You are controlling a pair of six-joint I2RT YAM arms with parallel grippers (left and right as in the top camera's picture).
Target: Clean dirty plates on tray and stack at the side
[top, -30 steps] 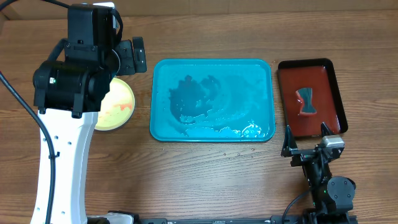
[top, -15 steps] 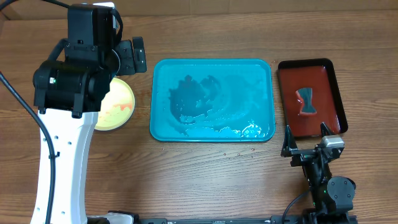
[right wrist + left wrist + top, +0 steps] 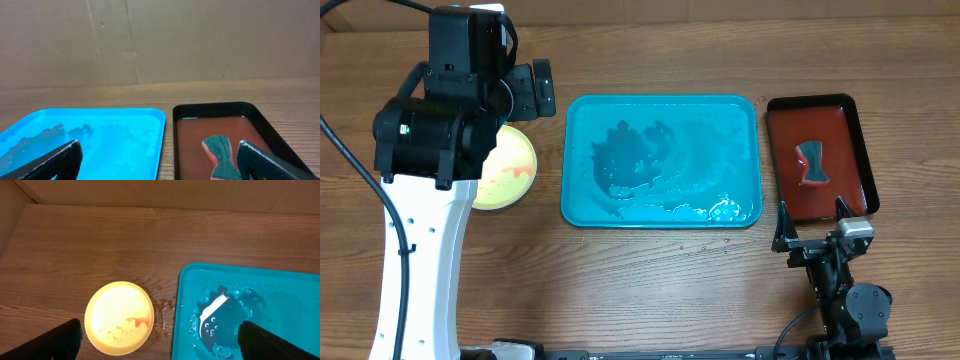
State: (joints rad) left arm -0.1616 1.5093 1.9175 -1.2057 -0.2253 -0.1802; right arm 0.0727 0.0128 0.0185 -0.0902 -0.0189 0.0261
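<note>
Left claw (image 3: 160,342): released, fingers spread wide, empty, hovering above the bench (image 3: 100,240). Below it, one pale yellow plate (image 3: 119,317) with red smears sits on the bench just beside the left rim of the turquoise tray (image 3: 280,295), apart from it. It cannot be told whether other plates lie beneath. The tray holds pooled water. Right claw (image 3: 157,162): released, empty, low at the near bench edge, facing a dark red tray (image 3: 192,140) containing a sponge (image 3: 222,152).
</note>
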